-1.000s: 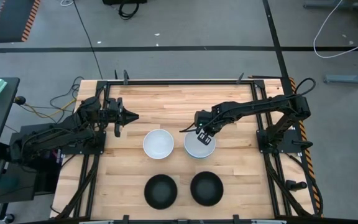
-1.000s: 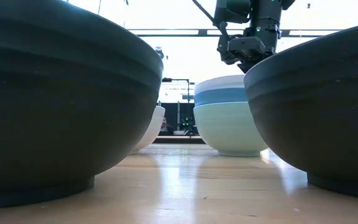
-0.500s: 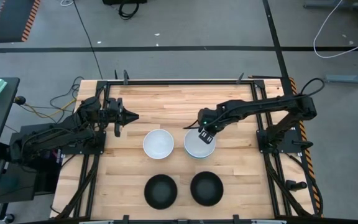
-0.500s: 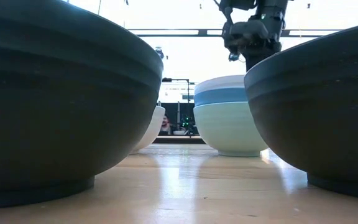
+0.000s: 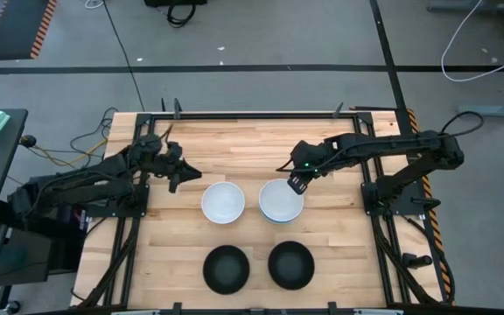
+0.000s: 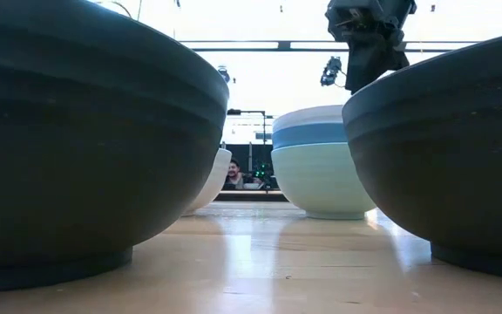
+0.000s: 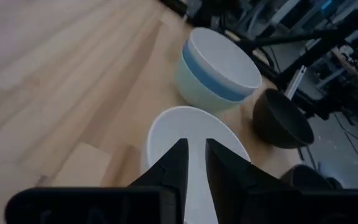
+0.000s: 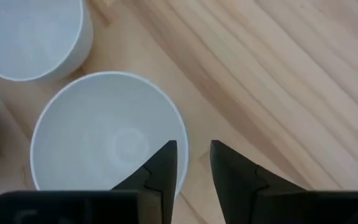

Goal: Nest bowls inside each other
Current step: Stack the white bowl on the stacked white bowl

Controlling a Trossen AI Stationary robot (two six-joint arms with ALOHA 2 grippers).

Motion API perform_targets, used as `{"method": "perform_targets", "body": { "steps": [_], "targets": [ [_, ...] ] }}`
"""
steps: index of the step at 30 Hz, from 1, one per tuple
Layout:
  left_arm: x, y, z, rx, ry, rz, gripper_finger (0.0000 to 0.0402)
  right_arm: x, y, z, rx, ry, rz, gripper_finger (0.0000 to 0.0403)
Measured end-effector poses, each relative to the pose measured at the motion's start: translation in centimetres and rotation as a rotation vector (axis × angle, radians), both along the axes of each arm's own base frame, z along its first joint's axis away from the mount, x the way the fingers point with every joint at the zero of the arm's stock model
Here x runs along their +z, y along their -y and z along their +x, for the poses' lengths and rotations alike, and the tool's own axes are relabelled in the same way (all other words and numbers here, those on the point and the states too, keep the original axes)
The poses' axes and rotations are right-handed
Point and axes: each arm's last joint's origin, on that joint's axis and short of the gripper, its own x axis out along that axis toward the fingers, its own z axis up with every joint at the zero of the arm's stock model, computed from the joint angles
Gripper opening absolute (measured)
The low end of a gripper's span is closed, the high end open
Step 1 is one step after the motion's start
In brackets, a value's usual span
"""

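Three bowls nested, three standing loose on the bench point(image 5: 234, 144).
White sits in blue in mint stack point(image 5: 281, 202); lone white bowl point(image 5: 223, 202) just beside it, two black bowls point(image 5: 226, 268) near; right hand point(image 5: 295, 182) released above the stack's rim; left hand point(image 5: 185, 174) empty, slightly parted.

The right gripper point(image 5: 297, 182) is held just above the far rim of the stacked bowls point(image 5: 281, 201), its fingers parted with nothing between them. The left gripper point(image 5: 185, 174) is kept well to the left of that stack, fingers slightly apart, empty.
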Motion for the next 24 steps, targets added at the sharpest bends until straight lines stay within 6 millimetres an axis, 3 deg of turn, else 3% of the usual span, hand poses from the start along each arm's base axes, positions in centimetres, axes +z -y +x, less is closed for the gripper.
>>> {"method": "perform_targets", "body": {
  "steps": [6,11,18,24],
  "targets": [
    [1.6,0.9,2.2,-0.075,-0.152,-0.02,0.0062,0.0,-0.1,0.0,0.009,-0.002,-0.006,0.0105],
    [2.1,2.1,3.5,-0.098,-0.421,-0.016,0.0051,-0.2,-1.0,-0.4,0.04,-0.06,-0.064,0.0105],
    [1.8,3.1,5.9,-0.155,-0.564,0.031,0.0051,0.2,-3.5,-0.9,0.094,-0.034,-0.185,0.0105],
    [0.7,2.6,8.1,-0.14,-0.654,0.004,0.0053,0.3,-5.0,-1.2,0.116,-0.017,-0.239,0.0104]
  ]
}}
